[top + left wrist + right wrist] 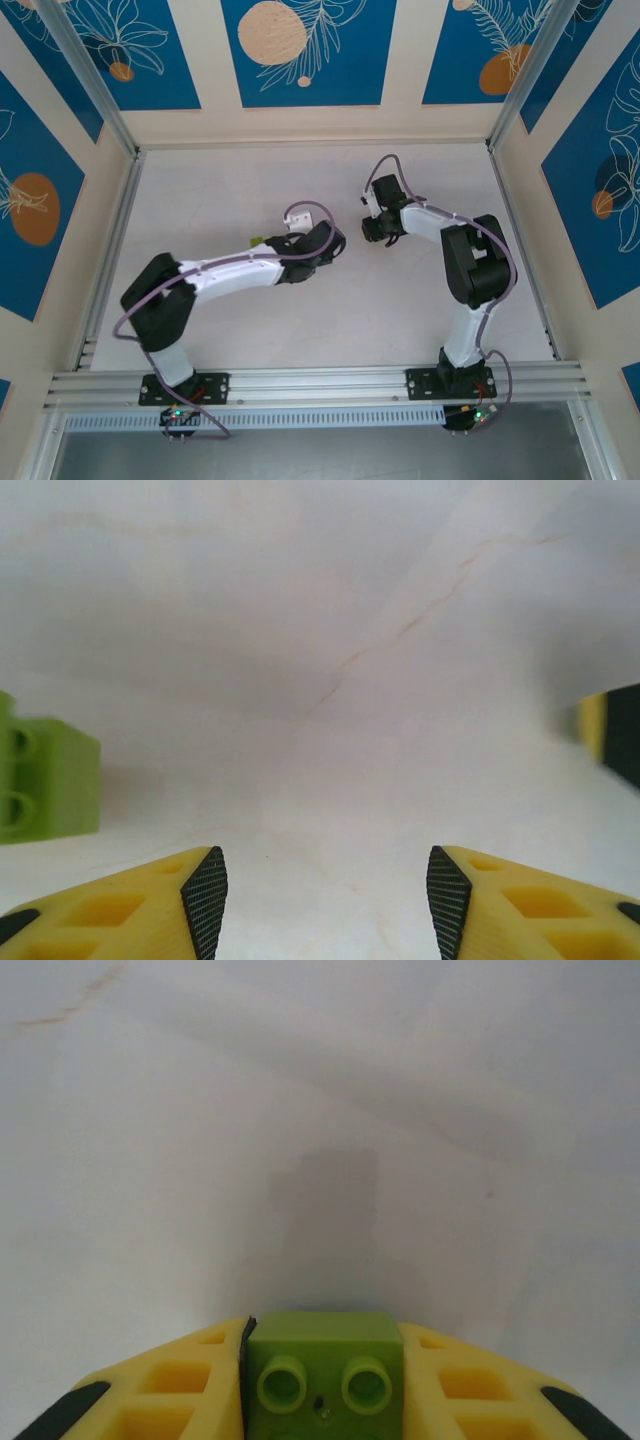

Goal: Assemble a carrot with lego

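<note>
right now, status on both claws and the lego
Left claw open, holding nothing. Right claw shut on green brick. Second green brick lies loose beside left claw.

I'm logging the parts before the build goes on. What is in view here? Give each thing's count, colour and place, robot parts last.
held lego brick: one, lime-green, two studs showing, between the right pincer's fingers
loose lego brick: one, lime-green, on the table, at the left edge of the left wrist view
table: one, white with faint veins, under both arms
wall panels: several, blue with orange circles and leaf outlines, around the table
frame rail: one, silver, along the near edge
left pincer: one, yellow fingers with black pads, open, nothing between them
right pincer: one, yellow, shut on the held lego brick
left arm, right arm: two, white and black, reaching toward the table's middle
</note>
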### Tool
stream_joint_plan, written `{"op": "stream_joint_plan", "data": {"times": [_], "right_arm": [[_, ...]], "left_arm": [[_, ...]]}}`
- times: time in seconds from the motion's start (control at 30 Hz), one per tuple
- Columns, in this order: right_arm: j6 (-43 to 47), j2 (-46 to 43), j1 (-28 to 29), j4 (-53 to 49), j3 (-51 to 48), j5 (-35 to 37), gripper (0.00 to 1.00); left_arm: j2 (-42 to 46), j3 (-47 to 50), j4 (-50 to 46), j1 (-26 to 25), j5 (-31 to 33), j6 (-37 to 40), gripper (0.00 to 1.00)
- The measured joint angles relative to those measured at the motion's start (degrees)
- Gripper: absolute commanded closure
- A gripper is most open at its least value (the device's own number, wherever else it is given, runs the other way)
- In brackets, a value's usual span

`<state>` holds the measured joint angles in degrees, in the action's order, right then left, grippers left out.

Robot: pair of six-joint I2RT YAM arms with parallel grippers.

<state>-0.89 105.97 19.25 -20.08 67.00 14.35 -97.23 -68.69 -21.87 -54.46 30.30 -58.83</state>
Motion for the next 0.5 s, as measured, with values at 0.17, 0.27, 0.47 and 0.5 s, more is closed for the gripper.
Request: {"op": "stream_joint_plan", "data": {"times": [0.17, 0.27, 0.47, 0.5], "right_arm": [[-9.29, -11.21, 4.09, 0.33, -6.23, 0.83, 0.71], [-14.51, -14.88, 8.24, 3.3, -11.06, 3.43, 0.69], [-21.18, -14.73, 14.43, 9.03, -20.74, 8.44, 0.65], [-22.03, -14.53, 15.32, 9.81, -21.73, 9.62, 0.65]], "left_arm": [[11.85, 0.11, -1.6, 0.0, 3.21, 9.66, 0.41], [20.7, 3.1, -1.2, 0.0, 6.05, 16.46, 0.31], [39.04, 16.85, 2.56, 0.17, 11.52, 29.49, 0.29], [41.46, 19.37, 3.13, 0.35, 12.33, 30.97, 0.28]]}}
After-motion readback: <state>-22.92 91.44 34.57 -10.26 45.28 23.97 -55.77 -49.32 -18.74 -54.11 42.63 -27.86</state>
